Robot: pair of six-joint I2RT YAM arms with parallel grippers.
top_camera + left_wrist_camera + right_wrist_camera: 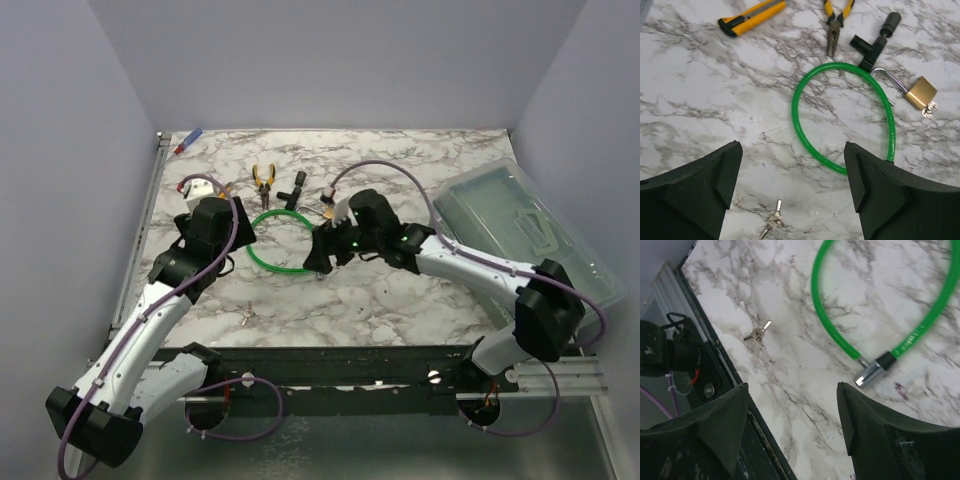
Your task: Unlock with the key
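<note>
Your loose key (757,332) lies flat on the marble table (690,100) near its front edge, outside the loop of the green cable lock (800,90), whose metal end (870,372) is plugged into its lock cylinder. A brass padlock (920,92) sits beside the loop. Your left gripper (792,150) and right gripper (792,387) both hover with jaws spread, holding nothing

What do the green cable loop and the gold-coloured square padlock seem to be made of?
The green cable loop: a glossy plastic sheath, judging by its smooth sheen; its core is hidden. The gold-coloured square padlock: probably brass, from its yellow metallic shine.
</note>
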